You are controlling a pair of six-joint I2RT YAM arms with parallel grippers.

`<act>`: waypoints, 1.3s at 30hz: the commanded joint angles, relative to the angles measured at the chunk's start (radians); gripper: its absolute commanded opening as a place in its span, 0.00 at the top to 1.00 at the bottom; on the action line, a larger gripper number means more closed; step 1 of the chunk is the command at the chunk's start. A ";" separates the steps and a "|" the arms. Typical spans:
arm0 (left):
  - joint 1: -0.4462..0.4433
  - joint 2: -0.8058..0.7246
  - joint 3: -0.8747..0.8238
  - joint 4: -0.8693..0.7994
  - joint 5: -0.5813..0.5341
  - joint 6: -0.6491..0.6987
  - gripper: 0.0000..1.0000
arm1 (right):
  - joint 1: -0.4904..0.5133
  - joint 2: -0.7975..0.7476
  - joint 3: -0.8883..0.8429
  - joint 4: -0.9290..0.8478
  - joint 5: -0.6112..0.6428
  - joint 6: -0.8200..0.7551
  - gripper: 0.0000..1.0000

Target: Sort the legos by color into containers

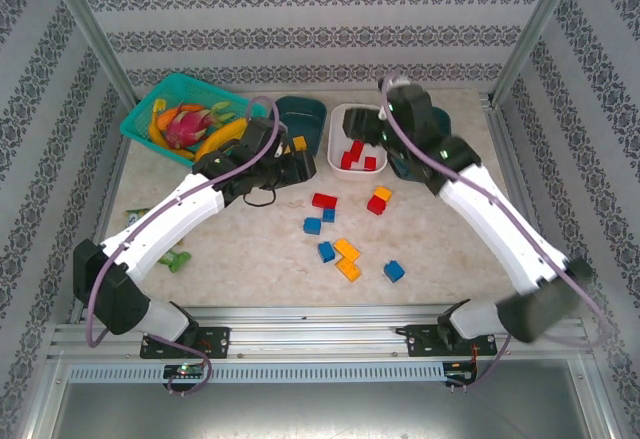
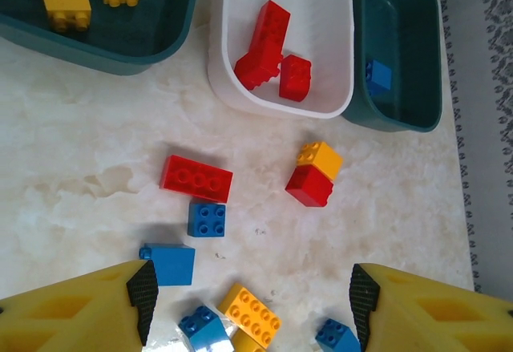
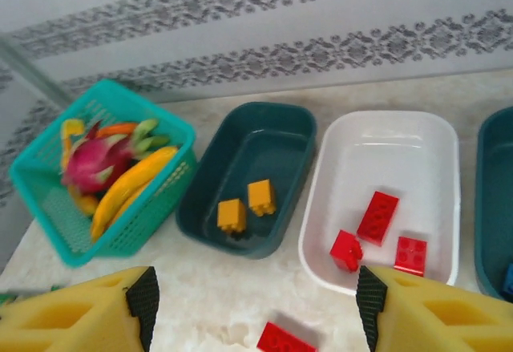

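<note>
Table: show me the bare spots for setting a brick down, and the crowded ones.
Bare marble on the table lies between the yellow-brick tub and the long red brick, and along the near edge in front of the loose bricks. The white tub is bare in its far half. Crowded: mid-table, among those bricks.

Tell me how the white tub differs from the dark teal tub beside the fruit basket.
Colour: the white tub is white, the teal tub dark teal. Contents: the white tub holds three red bricks, the teal tub two yellow-orange bricks. Place: the teal tub sits beside the basket, the white tub farther from it. Both are shallow and rounded-rectangular.
</note>
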 commanded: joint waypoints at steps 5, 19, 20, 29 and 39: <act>-0.010 -0.036 -0.063 -0.026 -0.001 -0.157 0.35 | 0.069 -0.338 -0.478 0.085 -0.143 -0.059 0.30; -0.048 0.187 -0.075 0.087 -0.018 -0.618 0.41 | 0.089 -0.539 -0.744 0.081 -0.156 0.033 0.29; -0.048 0.211 -0.065 0.092 -0.023 -0.659 0.41 | 0.089 -0.531 -0.742 0.085 -0.162 0.033 0.29; -0.049 0.419 0.057 0.080 -0.045 -0.934 0.34 | 0.088 -0.491 -0.730 0.083 -0.204 0.017 0.29; -0.050 0.617 0.198 0.011 -0.019 -1.088 0.38 | 0.043 -0.497 -0.733 0.082 -0.239 0.022 0.28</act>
